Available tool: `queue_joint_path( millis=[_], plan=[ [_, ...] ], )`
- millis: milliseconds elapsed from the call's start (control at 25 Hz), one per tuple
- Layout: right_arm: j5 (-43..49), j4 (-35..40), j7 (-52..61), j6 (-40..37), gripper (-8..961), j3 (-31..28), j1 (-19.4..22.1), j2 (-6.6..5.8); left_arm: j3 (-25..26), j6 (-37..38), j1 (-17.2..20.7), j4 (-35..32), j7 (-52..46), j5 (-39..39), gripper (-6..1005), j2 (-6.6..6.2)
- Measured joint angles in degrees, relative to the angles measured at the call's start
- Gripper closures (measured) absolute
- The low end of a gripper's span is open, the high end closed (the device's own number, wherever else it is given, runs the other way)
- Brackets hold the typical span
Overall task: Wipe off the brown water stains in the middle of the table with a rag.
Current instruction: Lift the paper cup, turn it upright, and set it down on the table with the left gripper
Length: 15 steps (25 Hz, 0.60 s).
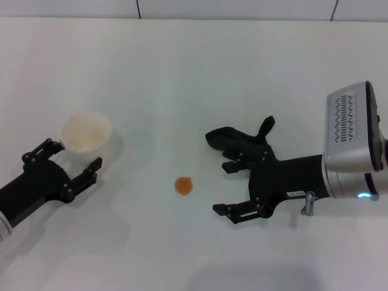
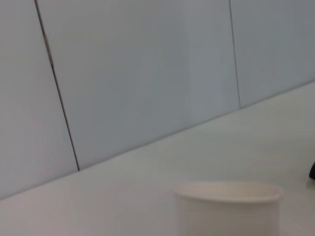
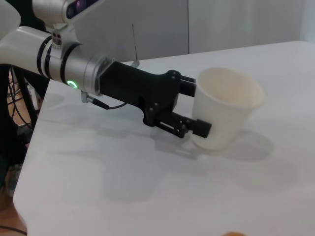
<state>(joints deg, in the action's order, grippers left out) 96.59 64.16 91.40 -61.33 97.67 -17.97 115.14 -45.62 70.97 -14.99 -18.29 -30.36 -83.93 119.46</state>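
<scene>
Black grippers, silver-white arms

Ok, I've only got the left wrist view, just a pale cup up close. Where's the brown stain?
Observer: The brown stain sits in the middle of the table, between the two grippers.
Operator: And the rag?
Observer: The black rag lies against the far side of the open right gripper, not between its fingers.
Operator: My left gripper?
Observer: The left gripper is open, its fingers just short of the cup.
</scene>
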Motion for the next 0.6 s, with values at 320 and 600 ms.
queue_joint_path(
  millis=[320, 600],
  plan=[
    [-0.4, 0.2, 0.0, 0.0, 118, 0.6, -0.1, 0.05, -0.1, -2.1, 0.1, -0.2, -0.1, -0.4, 266, 0.08],
    [-0.6, 0.2, 0.1, 0.5, 118, 1.1, -0.2, 0.09, -0.2, -1.5, 1.0, -0.7, 0.8, -0.1, 265, 0.1]
  ],
)
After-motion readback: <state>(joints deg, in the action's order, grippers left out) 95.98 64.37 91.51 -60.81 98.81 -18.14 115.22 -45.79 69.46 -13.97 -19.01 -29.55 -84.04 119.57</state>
